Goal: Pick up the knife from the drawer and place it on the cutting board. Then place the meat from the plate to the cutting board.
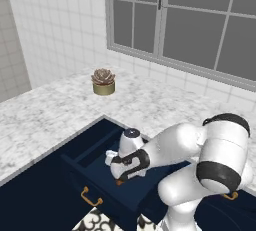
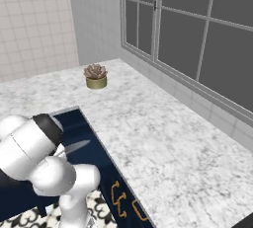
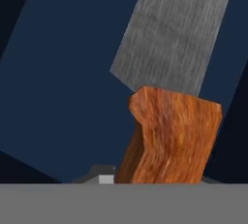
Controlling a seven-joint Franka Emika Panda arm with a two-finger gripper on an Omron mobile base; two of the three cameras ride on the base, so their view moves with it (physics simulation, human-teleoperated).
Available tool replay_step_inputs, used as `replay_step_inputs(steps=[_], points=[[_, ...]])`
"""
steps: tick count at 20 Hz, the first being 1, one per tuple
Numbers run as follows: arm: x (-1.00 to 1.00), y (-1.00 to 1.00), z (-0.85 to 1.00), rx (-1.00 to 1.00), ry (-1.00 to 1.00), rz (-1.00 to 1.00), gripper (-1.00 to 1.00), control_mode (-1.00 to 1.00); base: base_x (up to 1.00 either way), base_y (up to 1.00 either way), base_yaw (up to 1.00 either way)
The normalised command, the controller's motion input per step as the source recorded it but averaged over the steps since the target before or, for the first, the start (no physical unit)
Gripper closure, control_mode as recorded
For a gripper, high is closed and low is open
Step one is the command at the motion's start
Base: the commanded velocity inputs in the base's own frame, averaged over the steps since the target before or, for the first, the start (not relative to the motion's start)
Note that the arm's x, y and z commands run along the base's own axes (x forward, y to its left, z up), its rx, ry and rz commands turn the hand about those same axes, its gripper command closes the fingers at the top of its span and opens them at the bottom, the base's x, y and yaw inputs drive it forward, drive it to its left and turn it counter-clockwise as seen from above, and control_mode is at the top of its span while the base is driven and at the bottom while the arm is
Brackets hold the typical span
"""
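Knife (image 3: 172, 97), grainy orange handle, brushed grey blade, over navy drawer (image 1: 95, 150), tool grip unclear

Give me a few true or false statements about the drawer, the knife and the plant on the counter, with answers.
1. The drawer is pulled open. True.
2. The knife has a blue handle. False: the handle is orange-brown, with a grey blade.
3. A small potted succulent stands on the marble counter. True.
4. The succulent sits inside the drawer. False: it stands on the counter near the window.
5. The gripper is down at the drawer. True.
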Motion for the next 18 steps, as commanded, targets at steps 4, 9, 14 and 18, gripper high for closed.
replay_step_inputs(steps=[4,9,14,18], points=[[-0.26,0.25,0.99,-0.03,0.0,0.0,1.0,-1.0,0.0,0.0,0.0],[-0.43,-0.05,0.99,-0.05,-0.04,0.02,1.0,-1.0,0.0,0.0,0.0],[-0.2,-0.28,0.99,-0.1,-0.02,0.09,1.0,-1.0,0.0,0.0,0.0],[0.0,-0.61,0.83,-0.13,0.0,0.11,1.0,-1.0,0.0,0.0,0.0]])
